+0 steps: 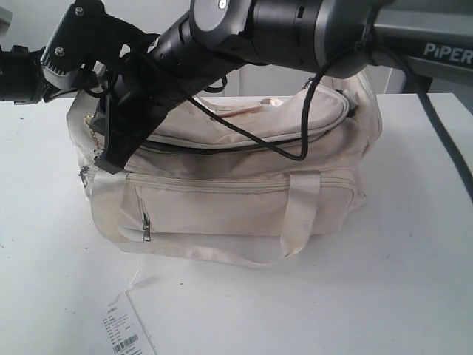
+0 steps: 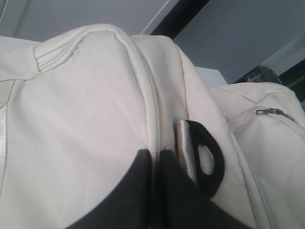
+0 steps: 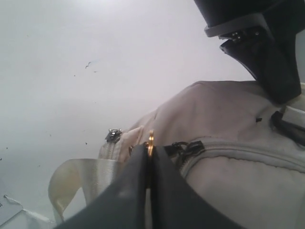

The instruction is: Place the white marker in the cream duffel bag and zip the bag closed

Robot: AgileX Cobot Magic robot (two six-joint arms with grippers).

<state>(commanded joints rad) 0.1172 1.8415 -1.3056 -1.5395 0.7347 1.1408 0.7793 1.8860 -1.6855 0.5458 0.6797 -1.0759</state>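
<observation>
A large, soft cream duffel bag point(image 1: 244, 203) sits on a plain white table point(image 1: 384, 296). Its front pocket faces the exterior camera and one cream webbing handle point(image 1: 301, 211) droops down the front panel. The bulky black right arm point(image 1: 295, 29) reaches across from the right of that view, over the top of the bag, towards its left end. In its wrist view the right gripper point(image 3: 149, 149) has its two dark fingers pressed together on a link of a small gold chain at the end of the curved top zipper. A little silver zipper pull point(image 3: 113, 135) is just beside them. The zipper track running away from that pinch looks joined, but the exterior view shows a dark line under the top flap, so I cannot tell how much of the zipper is closed. The left gripper point(image 2: 153, 153) is also clamped tight, with no gap between its fingers. It pinches a raised piped seam of the bag's cream fabric, with a black oval strap ring point(image 2: 218, 157) just beside it. A white paper tag with a printed barcode point(image 1: 127, 331) lies flat on the table in front of the bag, apart from it. The slim white marker shows in none of the three views, so I cannot tell where it lies.
</observation>
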